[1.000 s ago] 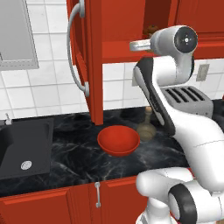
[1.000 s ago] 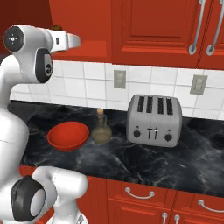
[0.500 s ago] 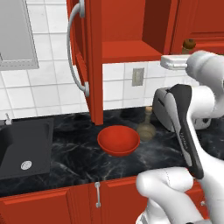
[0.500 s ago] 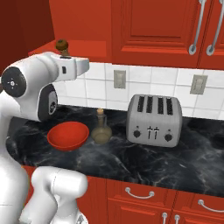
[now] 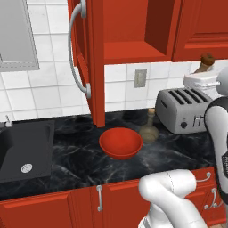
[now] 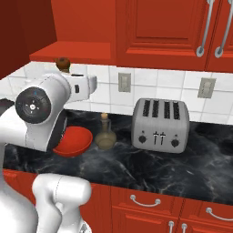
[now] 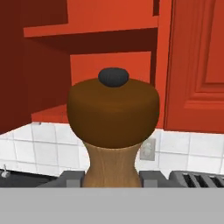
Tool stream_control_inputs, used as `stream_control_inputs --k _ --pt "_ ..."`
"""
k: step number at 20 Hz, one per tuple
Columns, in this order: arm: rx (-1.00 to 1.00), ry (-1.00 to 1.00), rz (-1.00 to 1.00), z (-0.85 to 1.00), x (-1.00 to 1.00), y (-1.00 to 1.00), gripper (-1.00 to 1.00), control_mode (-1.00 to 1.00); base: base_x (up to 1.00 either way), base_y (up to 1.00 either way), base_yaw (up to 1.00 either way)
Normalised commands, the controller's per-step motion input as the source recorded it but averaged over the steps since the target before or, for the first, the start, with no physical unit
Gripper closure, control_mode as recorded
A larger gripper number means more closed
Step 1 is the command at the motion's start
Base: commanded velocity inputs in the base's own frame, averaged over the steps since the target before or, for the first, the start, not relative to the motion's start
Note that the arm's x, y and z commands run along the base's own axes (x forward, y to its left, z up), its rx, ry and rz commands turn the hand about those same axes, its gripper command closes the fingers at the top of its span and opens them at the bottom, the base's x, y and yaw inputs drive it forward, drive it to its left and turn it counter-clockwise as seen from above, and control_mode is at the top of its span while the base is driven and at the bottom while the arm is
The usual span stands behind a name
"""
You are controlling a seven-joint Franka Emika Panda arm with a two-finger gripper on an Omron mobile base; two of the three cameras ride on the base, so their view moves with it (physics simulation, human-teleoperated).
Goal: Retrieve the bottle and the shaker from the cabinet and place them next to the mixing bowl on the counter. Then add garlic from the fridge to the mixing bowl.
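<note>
Hand view: claw (image 7: 112,178) clamps shaker (image 7: 113,131), base hidden.

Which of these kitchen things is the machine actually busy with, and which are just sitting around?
Part of the job:
- shaker, a wooden mill gripped in the tool
- bottle, standing beside the bowl
- mixing bowl
- counter
- cabinet, door open

Just there:
- toaster
- sink
- wall sockets
</note>
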Motion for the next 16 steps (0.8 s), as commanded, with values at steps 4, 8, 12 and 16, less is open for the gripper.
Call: stream_control_inputs --k 4,8,12,16 --pt "-0.1 0.01 0.13 -0.67 -0.06 -0.18 1.0 -1.0 0.0 0.0 0.0" --pt "-0.09 0.0 0.21 -0.9 -0.07 -0.34 1.0 -1.0 0.0 0.0 0.0" --pt "-0.02 0.02 0.26 -0.81 0.14 -0.52 1.0 -1.0 0.0 0.0 0.0" --pt "-0.02 0.08 0.22 -1.0 0.15 -0.36 1.0 -1.0 0.0 0.0 0.0"
